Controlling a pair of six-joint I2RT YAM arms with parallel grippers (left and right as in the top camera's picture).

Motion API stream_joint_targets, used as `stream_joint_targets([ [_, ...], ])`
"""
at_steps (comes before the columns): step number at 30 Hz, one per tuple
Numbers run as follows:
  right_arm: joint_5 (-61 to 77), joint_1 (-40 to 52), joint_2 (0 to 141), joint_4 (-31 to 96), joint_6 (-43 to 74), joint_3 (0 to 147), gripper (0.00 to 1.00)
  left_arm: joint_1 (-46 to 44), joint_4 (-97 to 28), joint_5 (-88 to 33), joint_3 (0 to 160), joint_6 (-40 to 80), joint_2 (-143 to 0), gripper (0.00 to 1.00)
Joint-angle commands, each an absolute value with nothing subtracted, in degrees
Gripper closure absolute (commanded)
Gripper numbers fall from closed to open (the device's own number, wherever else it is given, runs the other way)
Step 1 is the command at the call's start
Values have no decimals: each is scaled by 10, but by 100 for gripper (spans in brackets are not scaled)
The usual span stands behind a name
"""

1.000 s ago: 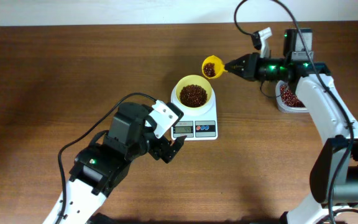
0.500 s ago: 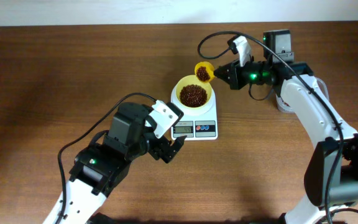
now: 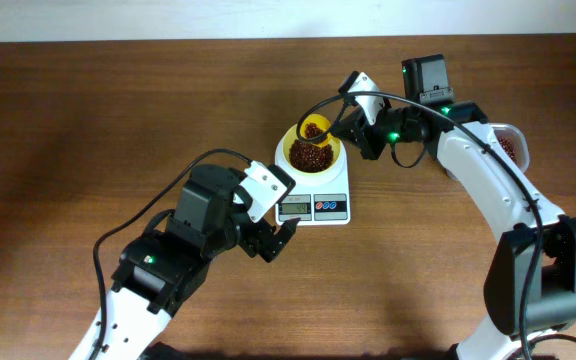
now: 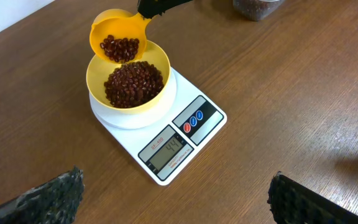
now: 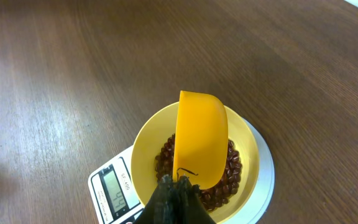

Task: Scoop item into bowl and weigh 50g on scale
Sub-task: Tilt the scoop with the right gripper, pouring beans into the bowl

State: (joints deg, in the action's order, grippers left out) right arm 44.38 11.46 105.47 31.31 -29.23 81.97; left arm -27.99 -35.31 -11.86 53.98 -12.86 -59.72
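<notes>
The pale yellow bowl (image 3: 286,150) sits on the white scale (image 3: 340,182) and holds a heap of dark red-brown beans (image 3: 312,155). My right gripper (image 3: 342,128) is shut on the handle of a bright yellow scoop (image 3: 313,127), which is held tilted over the bowl with beans in it. The left wrist view shows the scoop (image 4: 118,37) above the bowl's far rim (image 4: 95,81) and the scale display (image 4: 166,149) reading 44. The right wrist view shows the scoop's back (image 5: 201,140) over the beans (image 5: 230,169). My left gripper (image 3: 273,240) is open and empty on the near side of the scale.
A clear container of beans (image 3: 509,146) stands at the right, partly hidden behind my right arm; its edge shows in the left wrist view (image 4: 253,6). The scale's red and blue buttons (image 3: 332,206) face my left gripper. Bare brown wood lies around the scale.
My right gripper has carried the loaded scoop leftward from just beyond the bowl's far right rim to over the bowl and tilted it. The left arm has not moved.
</notes>
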Motion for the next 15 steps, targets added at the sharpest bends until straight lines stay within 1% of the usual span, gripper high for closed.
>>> stream_joint_targets([
  [1,443,116,1044,312,-303,830,96,-277,-352,-127,535,-131,-592,1],
  [15,429,116,1045,313,-312,830,96,-277,-352,-127,535,-131,-592,1],
])
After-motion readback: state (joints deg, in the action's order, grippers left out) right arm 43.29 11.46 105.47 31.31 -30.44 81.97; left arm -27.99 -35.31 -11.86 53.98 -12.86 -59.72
